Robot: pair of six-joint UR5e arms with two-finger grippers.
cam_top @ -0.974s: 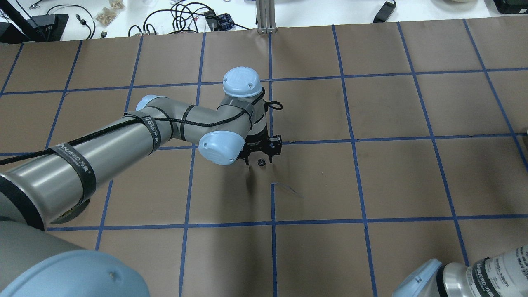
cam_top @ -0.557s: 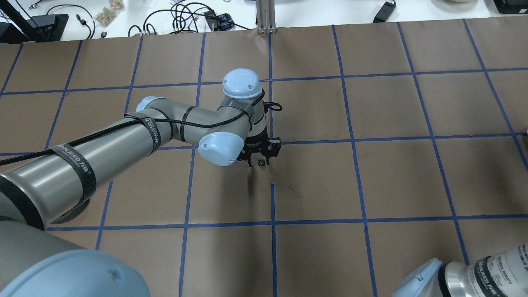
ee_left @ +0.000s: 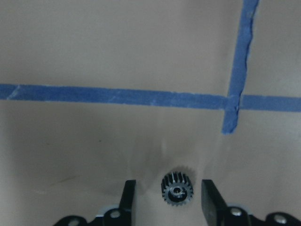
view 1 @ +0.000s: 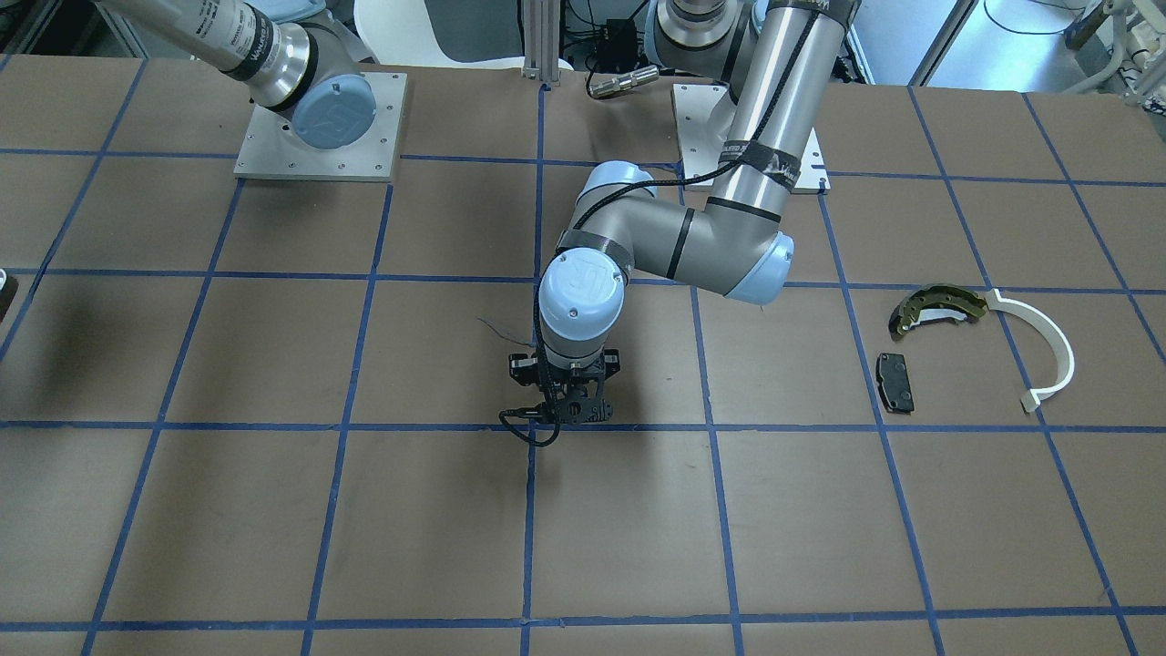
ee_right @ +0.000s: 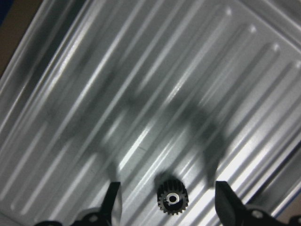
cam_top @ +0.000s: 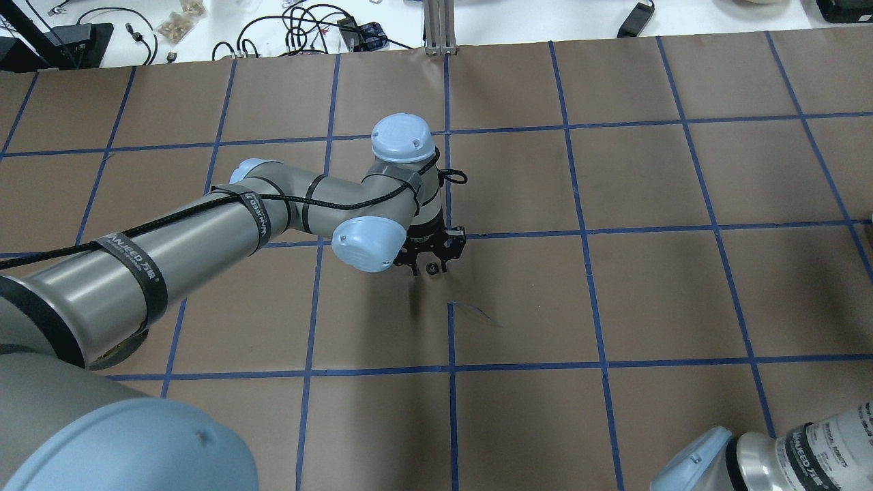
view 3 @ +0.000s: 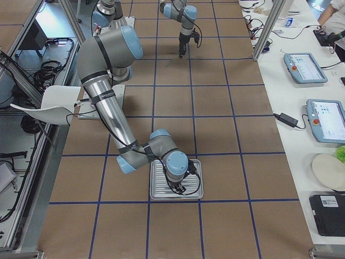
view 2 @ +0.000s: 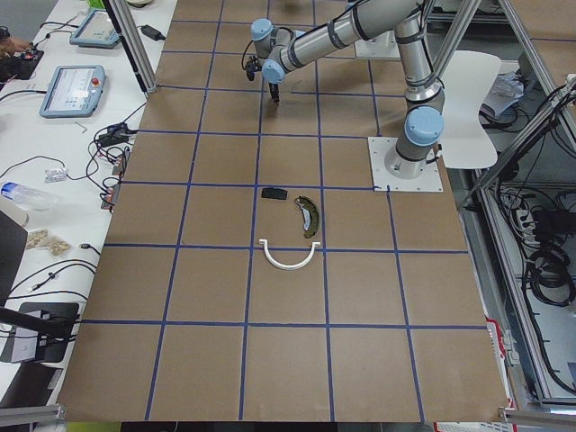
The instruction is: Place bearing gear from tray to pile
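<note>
A small dark bearing gear (ee_left: 178,193) lies on the brown paper at the table's middle. My left gripper (ee_left: 168,184) is open and straddles it, with a gap on each side; it also shows in the overhead view (cam_top: 429,268). A second gear (ee_right: 172,199) lies on the ribbed metal tray (ee_right: 141,70). My right gripper (ee_right: 168,187) is open around it. The pile lies apart on my left: an olive-gold brake shoe (view 1: 934,307), a white arc (view 1: 1049,351) and a dark grey pad (view 1: 894,382).
The tray (view 3: 159,190) sits near the table's right end under my right arm. Blue tape lines cross the paper beside the left gear. Cables, tablets and clutter lie on the white bench beyond the far edge.
My left gripper's fingers have drawn in closer to the gear on both sides. The gear has not moved.
</note>
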